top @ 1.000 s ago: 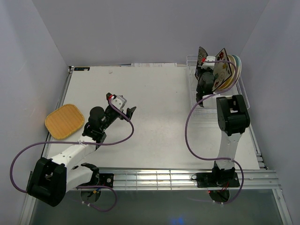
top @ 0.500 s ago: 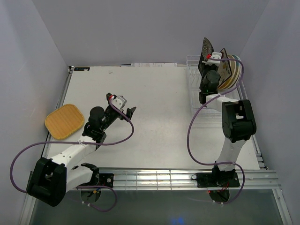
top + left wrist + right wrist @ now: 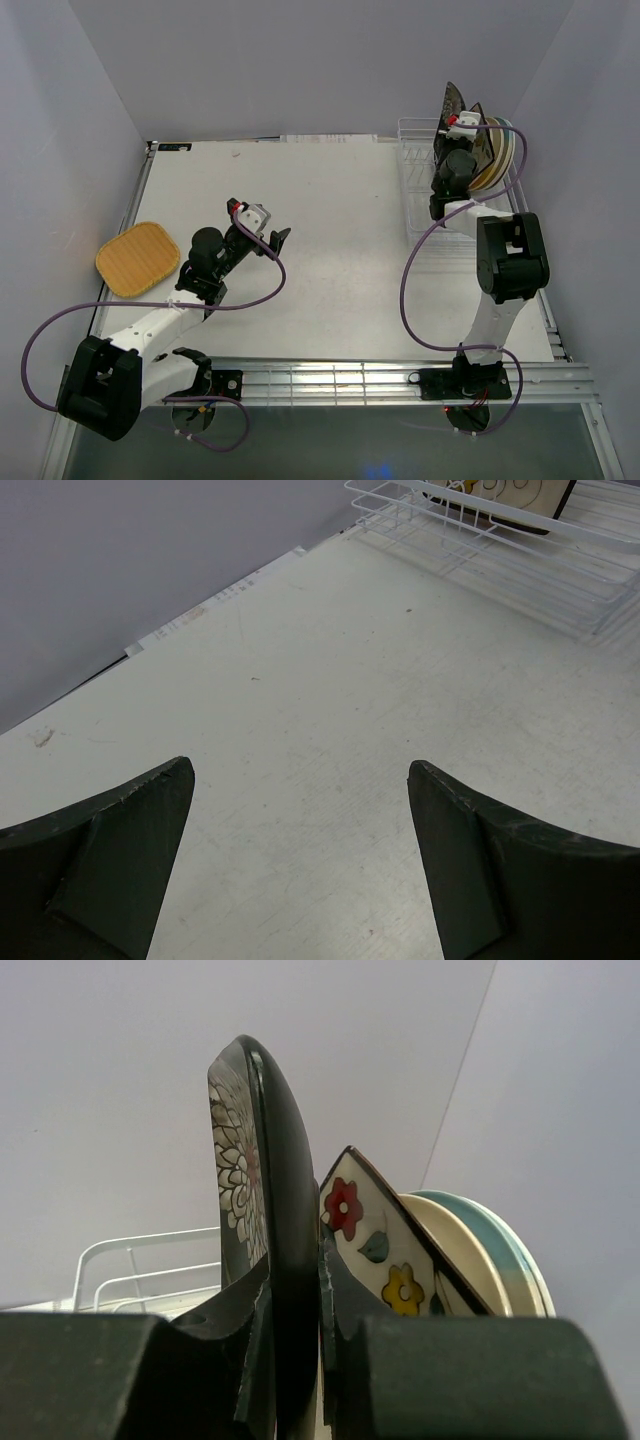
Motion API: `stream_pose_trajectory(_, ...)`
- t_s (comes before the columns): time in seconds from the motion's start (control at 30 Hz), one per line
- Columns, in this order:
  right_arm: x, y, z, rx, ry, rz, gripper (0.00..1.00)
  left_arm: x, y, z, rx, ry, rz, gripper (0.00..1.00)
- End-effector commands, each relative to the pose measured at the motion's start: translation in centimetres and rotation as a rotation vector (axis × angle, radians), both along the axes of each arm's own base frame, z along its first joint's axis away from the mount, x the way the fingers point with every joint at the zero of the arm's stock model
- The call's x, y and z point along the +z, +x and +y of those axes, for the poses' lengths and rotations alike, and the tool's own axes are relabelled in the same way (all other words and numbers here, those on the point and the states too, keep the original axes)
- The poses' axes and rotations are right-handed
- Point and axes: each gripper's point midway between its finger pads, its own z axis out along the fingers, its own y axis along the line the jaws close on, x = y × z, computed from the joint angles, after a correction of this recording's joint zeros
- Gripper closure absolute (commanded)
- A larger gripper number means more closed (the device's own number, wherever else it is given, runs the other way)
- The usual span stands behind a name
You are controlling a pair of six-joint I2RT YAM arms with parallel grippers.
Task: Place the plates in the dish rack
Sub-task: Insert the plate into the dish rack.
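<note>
Plain orange-yellow rounded-square plate (image 3: 138, 259) lies flat at the far left of the white worktop (image 3: 330, 230). Left end effector (image 3: 300, 860) — fingers wide apart, holding nothing. Right end effector (image 3: 295, 1305) — clamped on the upright black floral square plate (image 3: 285, 1190), just beside the flowered cream plate (image 3: 372, 1240) at the white wire dish rack (image 3: 415, 190).

Black plate (image 3: 265, 1210) upright at rack (image 3: 418, 195); orange plate (image 3: 138, 259) flat.

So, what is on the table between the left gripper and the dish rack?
Nothing: only bare white table lies between the left gripper and the dish rack. The left wrist and top views both show it.
</note>
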Motion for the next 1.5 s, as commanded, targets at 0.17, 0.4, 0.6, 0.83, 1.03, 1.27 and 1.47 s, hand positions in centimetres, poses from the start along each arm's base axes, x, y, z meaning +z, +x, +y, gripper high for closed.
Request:
stream_pose_trajectory(0.17,9.8,-2.8,-2.1,-0.038,0.07,-0.399,0.92,0.6,0.1,0.0,-0.007,-0.003,-0.013,0.02)
stream_pose_trajectory(0.4,8.1,-1.5,-1.5,-0.014,0.072,-0.367,0.92,0.9,0.0,0.0,-0.007,-0.006,-0.02,0.02)
stream_pose_trajectory(0.6,7.2,-1.2,-1.3,0.004,0.073,-0.349,0.92,1.2,-0.1,0.0,-0.01,-0.009,-0.024,0.02)
stream_pose_trajectory(0.83,4.7,-0.5,-1.1,0.009,0.07,-0.301,0.92,1.4,-0.3,0.1,-0.01,-0.013,-0.031,0.02)
stream_pose_trajectory(1.03,2.2,0.1,-1.4,-0.015,0.059,-0.253,0.92,1.5,-0.4,0.1,-0.01,-0.014,-0.032,0.02)
stream_pose_trajectory(1.27,0.0,0.2,-1.7,-0.036,0.058,-0.212,0.92,1.5,-0.4,0.1,-0.01,-0.011,-0.034,0.02)
stream_pose_trajectory(1.47,0.0,-0.4,-1.8,-0.038,0.085,-0.22,0.92,1.6,-0.3,0.2,-0.006,-0.012,-0.035,0.02)
